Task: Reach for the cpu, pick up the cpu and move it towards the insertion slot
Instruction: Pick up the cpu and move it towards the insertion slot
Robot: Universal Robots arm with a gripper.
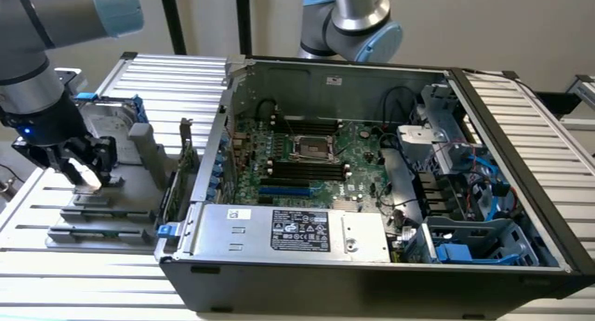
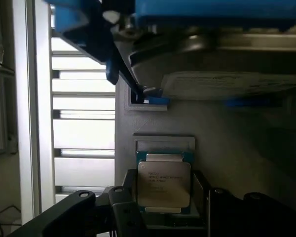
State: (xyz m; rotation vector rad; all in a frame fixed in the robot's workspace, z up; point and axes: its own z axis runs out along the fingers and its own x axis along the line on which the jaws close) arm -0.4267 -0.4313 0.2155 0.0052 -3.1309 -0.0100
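Pale metal slats make the table [image 1: 74,279], and on it lies an open computer case [image 1: 372,283]; beside the case, on the exterior view's left, stands a grey holder [image 1: 102,220].

The gripper [image 1: 86,173] is down at this holder. In the wrist view its dark fingers [image 2: 128,197] stand on two opposite edges of the cpu [image 2: 164,183] and appear to touch them, so I judge them clenched on the chip. The cpu is at the holder, just below its small grey recess, and well apart from the insertion slot [image 1: 311,148]; whether it is already lifted free I cannot tell.

Some things could go wrong from here, in my judgement:
- the hold is only on thin edges; if it is off centre, the chip could tilt or slip out;
- a tilted chip could catch on the rim of the recess;
- the hard drive [image 1: 104,119] with blue rails stands just behind the gripper, and a careless movement could strike it;
- the wall of the case lies between the holder and the slot, so a low path could hit it.

As for containers: the holder carries the hard drive and the cpu. The case holds the green board with the insertion slot at its middle, open and with a dark centre, and the long black memory slots [image 1: 307,169] just beside it; a silver power supply [image 1: 297,230] sits near the front wall, and blue drive bays [image 1: 483,248] with cables are on the exterior view's right.
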